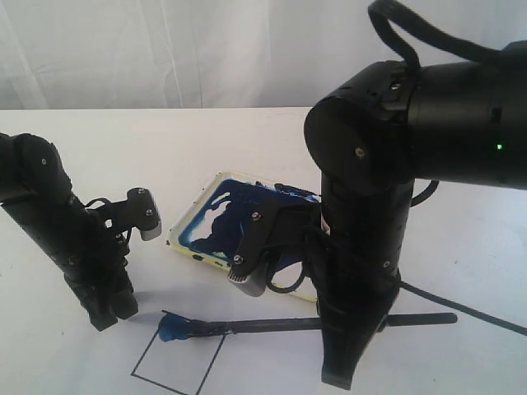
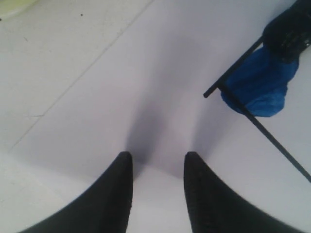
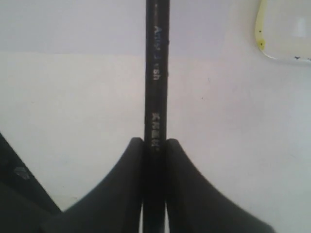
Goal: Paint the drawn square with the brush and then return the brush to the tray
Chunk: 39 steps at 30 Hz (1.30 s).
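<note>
Your right gripper (image 3: pixel 154 143) is clamped on the handle of the brush (image 1: pixel 272 327): in the right wrist view both jaws press against the black shaft, which runs straight out between them with pale lettering along it. In the exterior view the brush lies almost level, left to right, low over the white table (image 1: pixel 123 148). Its handle end sticks out to the right of your right arm, and its blue-stained tip (image 1: pixel 174 329) sits at the far corner of the drawn square (image 1: pixel 177 362). The tip lies over that corner, and the rest of the inside that is in view is plain white; the near part of the square runs out of the exterior view. The tray (image 1: pixel 191 210) lies farther back than the brush, between your two arms, smeared dark blue inside its yellowish rim; your right arm hides its right end. Your left gripper (image 2: pixel 158 158) has its jaws spread with nothing between them. It points down at the bare white surface just left of the square's far corner, close to the brush tip but apart from it. Whether its fingertips touch the table, you cannot tell from these views.
</note>
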Available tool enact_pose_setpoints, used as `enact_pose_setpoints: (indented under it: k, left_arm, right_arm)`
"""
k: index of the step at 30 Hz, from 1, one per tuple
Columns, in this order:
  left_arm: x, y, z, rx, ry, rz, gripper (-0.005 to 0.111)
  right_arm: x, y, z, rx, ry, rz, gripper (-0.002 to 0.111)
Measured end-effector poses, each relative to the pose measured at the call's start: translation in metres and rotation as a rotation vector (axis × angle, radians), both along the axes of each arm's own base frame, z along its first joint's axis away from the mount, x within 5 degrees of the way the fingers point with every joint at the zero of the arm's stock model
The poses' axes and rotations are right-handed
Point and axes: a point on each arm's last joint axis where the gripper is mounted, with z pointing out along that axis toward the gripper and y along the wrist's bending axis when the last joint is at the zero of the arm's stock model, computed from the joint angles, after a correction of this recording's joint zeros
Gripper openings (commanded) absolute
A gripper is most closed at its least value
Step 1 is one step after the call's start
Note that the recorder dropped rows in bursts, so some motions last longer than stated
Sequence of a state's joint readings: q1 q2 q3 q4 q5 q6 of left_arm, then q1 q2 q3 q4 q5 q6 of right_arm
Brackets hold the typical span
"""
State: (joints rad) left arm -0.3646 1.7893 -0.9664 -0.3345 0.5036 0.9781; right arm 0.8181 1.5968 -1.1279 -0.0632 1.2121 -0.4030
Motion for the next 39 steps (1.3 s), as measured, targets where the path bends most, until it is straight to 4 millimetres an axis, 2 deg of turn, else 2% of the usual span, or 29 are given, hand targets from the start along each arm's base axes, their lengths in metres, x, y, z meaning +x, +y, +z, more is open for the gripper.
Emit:
enact_pose_setpoints:
  k: [21,39]
  left_arm:
    - [0.0000,0.0000,0.0000,0.000,0.000,0.000,0.042]
    - [0.0000,0.0000,0.0000,0.000,0.000,0.000,0.042]
  right_arm:
    - [0.0057,0.0053,0.0002,0.057,-0.062,0.027,0.000]
    - [0.0006,-0.0005,0.0001,-0.007,-0.005,0.036,0.000]
